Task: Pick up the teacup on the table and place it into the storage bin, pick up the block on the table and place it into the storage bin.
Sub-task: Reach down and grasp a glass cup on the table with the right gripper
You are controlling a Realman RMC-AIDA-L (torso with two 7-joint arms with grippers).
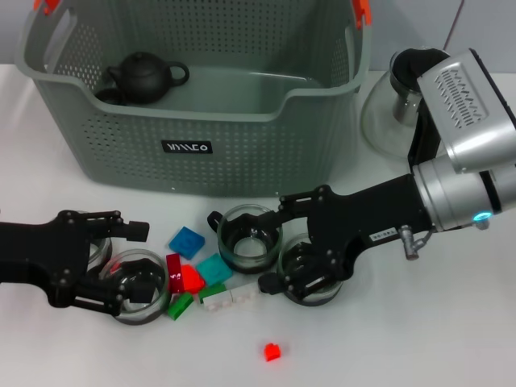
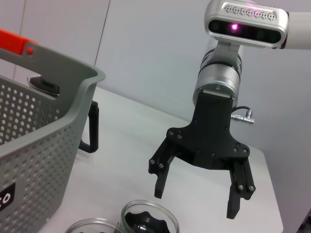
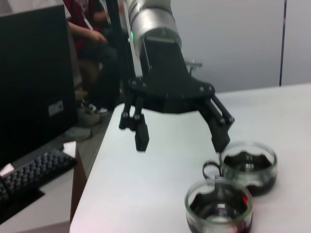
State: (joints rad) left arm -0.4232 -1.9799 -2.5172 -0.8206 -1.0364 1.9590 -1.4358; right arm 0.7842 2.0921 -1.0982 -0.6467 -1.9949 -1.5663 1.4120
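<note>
Four glass teacups show on the white table. One teacup (image 1: 248,239) stands in the middle. Another teacup (image 1: 308,278) lies under my right gripper (image 1: 278,242), which is open with its fingers spread beside the middle cup. My left gripper (image 1: 127,266) is open above a third teacup (image 1: 141,289). Coloured blocks lie between the cups: blue (image 1: 187,241), teal (image 1: 214,268), red (image 1: 185,278), green (image 1: 179,306), white (image 1: 230,295). A small red block (image 1: 272,351) lies apart near the front. The storage bin (image 1: 185,121) stands behind. The left wrist view shows the right gripper (image 2: 197,201) open above a teacup (image 2: 148,222).
A dark teapot (image 1: 145,78) sits inside the bin at its left. A glass pitcher (image 1: 389,113) stands to the right of the bin, behind my right arm. In the right wrist view the left gripper (image 3: 181,143) hangs near two cups (image 3: 249,165), close to the table edge.
</note>
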